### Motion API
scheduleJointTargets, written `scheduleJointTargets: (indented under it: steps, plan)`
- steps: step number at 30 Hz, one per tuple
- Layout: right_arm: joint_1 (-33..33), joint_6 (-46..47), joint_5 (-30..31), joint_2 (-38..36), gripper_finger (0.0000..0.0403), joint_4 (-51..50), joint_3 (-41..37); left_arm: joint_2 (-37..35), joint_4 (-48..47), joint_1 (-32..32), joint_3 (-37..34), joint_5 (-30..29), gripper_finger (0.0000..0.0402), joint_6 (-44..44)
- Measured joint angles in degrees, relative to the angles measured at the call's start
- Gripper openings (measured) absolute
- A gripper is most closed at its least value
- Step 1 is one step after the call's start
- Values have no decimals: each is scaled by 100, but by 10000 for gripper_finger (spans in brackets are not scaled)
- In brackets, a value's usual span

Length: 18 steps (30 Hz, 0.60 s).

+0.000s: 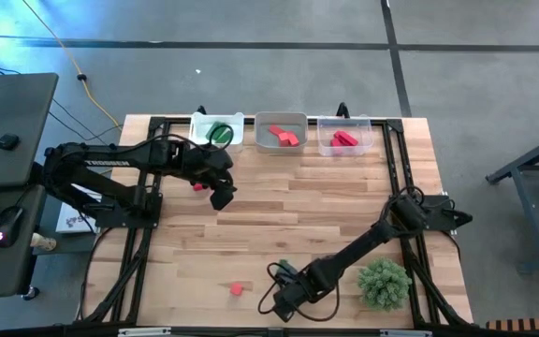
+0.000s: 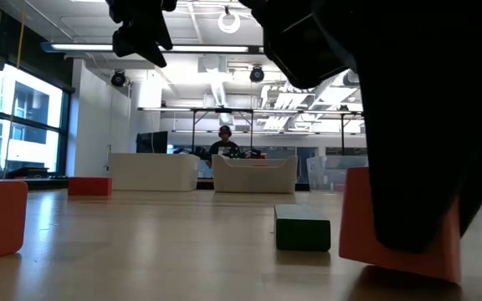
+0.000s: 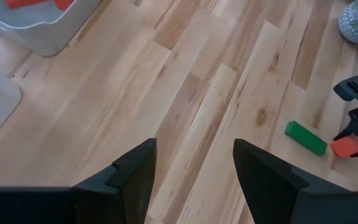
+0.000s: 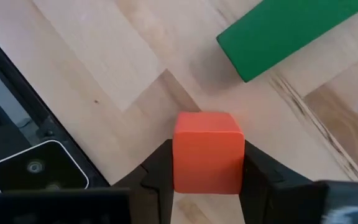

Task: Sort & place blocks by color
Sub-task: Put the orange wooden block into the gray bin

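Observation:
My right gripper (image 1: 284, 301) is at the table's near edge, shut on a salmon-pink cube (image 4: 207, 160). A green bar (image 4: 291, 31) lies flat on the table just beyond it and also shows as the green bar (image 1: 284, 268) in the high view. A small red block (image 1: 237, 289) lies to its left, and another red block (image 1: 197, 185) lies beside my left gripper (image 1: 219, 195). My left gripper (image 3: 194, 168) is open, hovers above bare wood and holds nothing. More blocks lie in the three trays. My right gripper pinches the salmon-pink cube by two opposite side faces (image 4: 178, 163), one finger on each. The fingers (image 2: 417, 167) come at it from above, pointing down. Whether the cube's lower edge (image 2: 396, 269) touches the tabletop, I cannot tell.
Three trays stand along the far edge: a white one (image 1: 239, 123) with green pieces, a grey one (image 1: 262, 123) and a clear one (image 1: 368, 126) with red pieces. A bushy green plant ball (image 1: 384, 283) sits right of my right gripper. A camera (image 4: 33, 168) stands at the near edge.

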Motion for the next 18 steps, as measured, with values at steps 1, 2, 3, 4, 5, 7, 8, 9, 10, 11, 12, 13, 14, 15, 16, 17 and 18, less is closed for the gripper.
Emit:
scheduleJointTargets:
  steps: [1, 2, 3, 4, 5, 7, 8, 9, 10, 11, 12, 13, 14, 15, 16, 17, 18]
  plan:
    - [-30, -65, -15, -2, 104, 0, 0, 0, -3, 0, 0, -11, 202, 32]
    - [-69, -106, -29, -2, 104, -42, 21, 0, -15, 0, 0, -15, 202, 68]
    - [-120, -165, -19, -2, 104, -113, 55, 0, -38, 0, 0, -21, 202, 94]
    - [-183, -217, -6, 2, 104, -204, 98, 0, -51, 5, 0, -37, 202, 144]
    - [-249, -270, 34, 7, 104, -292, 147, 0, -54, 8, 0, -62, 202, 200]
    - [-391, -446, 83, 13, 104, -502, 321, 0, -62, 26, 0, -145, 202, 331]
    - [-463, -537, 106, 13, 104, -632, 428, 0, -63, 48, 0, -186, 202, 401]
    - [-537, -650, 132, 11, 104, -760, 541, 0, -63, 77, 0, -238, 202, 467]
    - [-618, -762, 159, 11, 104, -909, 651, 0, -63, 113, 0, -274, 202, 532]
    - [-698, -881, 199, 11, 104, -1083, 756, 0, -63, 166, 0, -300, 202, 603]
    - [-782, -1010, 232, 11, 104, -1270, 876, 0, -63, 219, 0, -346, 202, 692]
    - [-869, -1145, 266, 11, 104, -1439, 1011, 0, -63, 275, 0, -383, 202, 782]
    - [-956, -1269, 333, 10, 104, -1579, 1156, 0, -63, 344, 0, -395, 202, 880]
    - [-1048, -1405, 394, 6, 104, -1719, 1288, 0, -63, 420, 0, -396, 202, 982]
    - [-1151, -1528, 432, 4, 104, -1889, 1415, 0, -63, 500, 0, -397, 202, 1082]
    - [-1257, -1648, 481, 4, 104, -2048, 1539, 0, -64, 586, 0, -397, 202, 1179]
    - [-1359, -1762, 507, 4, 104, -2178, 1658, 0, -64, 678, 0, -397, 202, 1273]
